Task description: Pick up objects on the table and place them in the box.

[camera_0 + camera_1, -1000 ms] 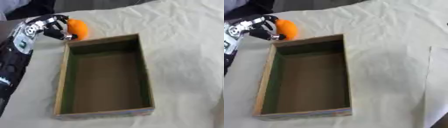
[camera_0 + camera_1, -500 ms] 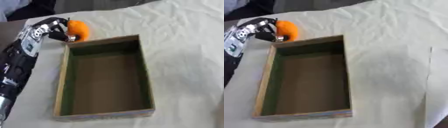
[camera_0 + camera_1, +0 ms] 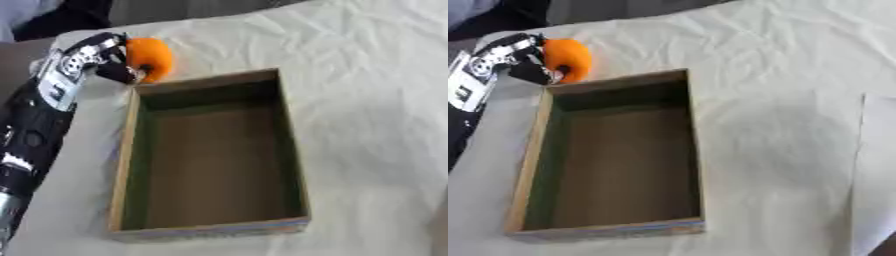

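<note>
An orange round object (image 3: 150,58) sits just beyond the far left corner of the wooden box (image 3: 289,150). My left hand (image 3: 98,59) is on its left side, fingers curled round it, with a fingertip showing dark against its front. The box is a roughly square open one with a brown floor and nothing visible inside. My right hand shows in neither view.
A wrinkled white cloth (image 3: 780,90) covers the table. My left arm (image 3: 35,130) runs along the box's left side from the lower left. A flat white sheet (image 3: 877,170) lies at the right edge. Dark shapes (image 3: 70,15) stand past the table's far edge.
The left hand has closed in round the orange object. The whole picture has not shifted.
</note>
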Available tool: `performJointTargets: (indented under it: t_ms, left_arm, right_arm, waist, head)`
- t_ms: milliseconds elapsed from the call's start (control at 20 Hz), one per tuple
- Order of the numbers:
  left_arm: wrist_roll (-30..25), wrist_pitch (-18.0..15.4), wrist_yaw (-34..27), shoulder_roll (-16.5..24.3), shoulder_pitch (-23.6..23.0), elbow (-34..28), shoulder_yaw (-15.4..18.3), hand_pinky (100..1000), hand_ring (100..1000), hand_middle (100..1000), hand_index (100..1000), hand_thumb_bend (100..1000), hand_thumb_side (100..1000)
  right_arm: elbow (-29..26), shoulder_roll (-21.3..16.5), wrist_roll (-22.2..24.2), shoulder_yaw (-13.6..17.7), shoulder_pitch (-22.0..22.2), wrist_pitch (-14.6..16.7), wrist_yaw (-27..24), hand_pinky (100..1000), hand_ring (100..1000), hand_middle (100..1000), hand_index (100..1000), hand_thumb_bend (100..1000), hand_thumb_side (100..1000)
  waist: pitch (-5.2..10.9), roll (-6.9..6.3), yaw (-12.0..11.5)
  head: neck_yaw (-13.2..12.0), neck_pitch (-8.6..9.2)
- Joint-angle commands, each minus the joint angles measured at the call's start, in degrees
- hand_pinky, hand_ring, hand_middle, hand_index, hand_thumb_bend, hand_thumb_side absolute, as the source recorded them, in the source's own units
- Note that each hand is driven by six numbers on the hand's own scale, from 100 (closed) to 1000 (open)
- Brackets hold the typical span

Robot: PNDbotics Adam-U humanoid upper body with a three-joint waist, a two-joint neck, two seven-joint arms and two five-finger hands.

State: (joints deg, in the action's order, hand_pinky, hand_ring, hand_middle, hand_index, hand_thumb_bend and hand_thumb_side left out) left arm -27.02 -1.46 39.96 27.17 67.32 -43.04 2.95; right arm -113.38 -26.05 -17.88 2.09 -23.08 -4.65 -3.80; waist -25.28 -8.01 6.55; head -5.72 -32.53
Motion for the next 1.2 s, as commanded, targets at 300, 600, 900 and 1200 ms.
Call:
performJointTargets:
  t_ms: [300, 600, 900, 1200]
  left_arm:
    - [1.3, 2.1, -3.6, 1.0, 0.5, -1.9, 0.3, 391, 621, 759, 625, 100, 118]
    - [3.5, 3.7, -6.3, 1.3, 0.2, -2.3, 0.3, 359, 606, 752, 570, 100, 157]
    - [3.2, 4.7, -10.9, 1.3, 0.1, -5.2, 0.4, 340, 600, 754, 555, 100, 180]
    - [6.3, 5.0, -13.9, 1.7, -0.2, -11.7, 0.0, 305, 580, 742, 521, 100, 186]
  right_arm:
    - [-0.3, 0.2, -0.8, 0.6, -0.1, -0.8, 0.5, 888, 1000, 515, 829, 100, 1000]
    - [-0.1, 0.7, -0.9, 0.6, -0.1, -1.1, 0.5, 889, 1000, 515, 828, 100, 1000]
    - [0.1, 1.3, -1.1, 0.7, -0.1, -1.2, 0.6, 887, 1000, 515, 828, 100, 1000]
    - [-0.1, 2.0, -1.2, 0.7, -0.4, -1.0, 0.6, 884, 1000, 517, 826, 100, 1000]
  waist:
    - [2.32, 0.84, 0.4]
    - [2.72, 1.22, -0.1]
    - [3.41, 2.02, -0.5]
    - [4.7, 3.04, -1.6]
  head:
    - [2.1, -0.91]
    - [2.4, -1.17]
    - [2.4, -1.79]
    - [2.2, -2.72]
